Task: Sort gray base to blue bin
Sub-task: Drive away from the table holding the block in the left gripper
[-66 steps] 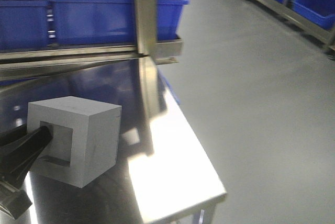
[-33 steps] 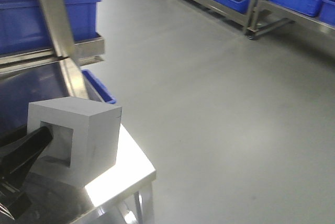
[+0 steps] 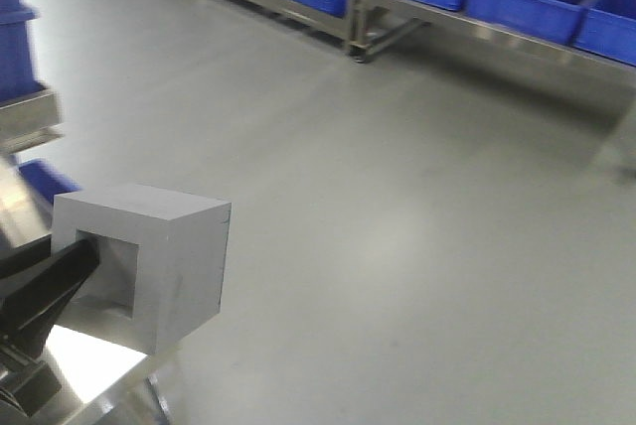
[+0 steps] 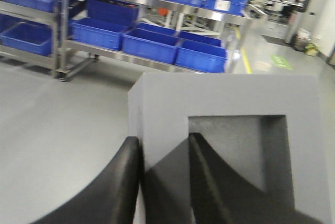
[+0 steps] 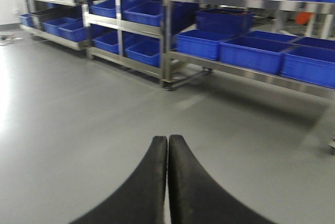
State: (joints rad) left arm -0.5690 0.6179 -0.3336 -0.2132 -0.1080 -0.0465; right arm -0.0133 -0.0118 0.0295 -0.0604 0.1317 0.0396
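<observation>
Left gripper (image 4: 163,153) jaws clamped on gray base (image 4: 235,96) wall; right gripper (image 5: 167,153) jaws together, empty. Carry level, grip firm.

a smooth grey floor (image 3: 397,197) stretches through a warehouse aisle, catching soft overhead light. stainless steel racks (image 5: 167,35) line the far side. their shelves are packed with rows of blue crates (image 5: 248,51), and the lowest shelf sits just above the ground. a yellow line (image 4: 245,59) and a green marking (image 4: 280,62) are painted on the floor near a brightly lit area at the far end. the corner of a shiny steel table (image 3: 99,365) glares white at lower left.
</observation>
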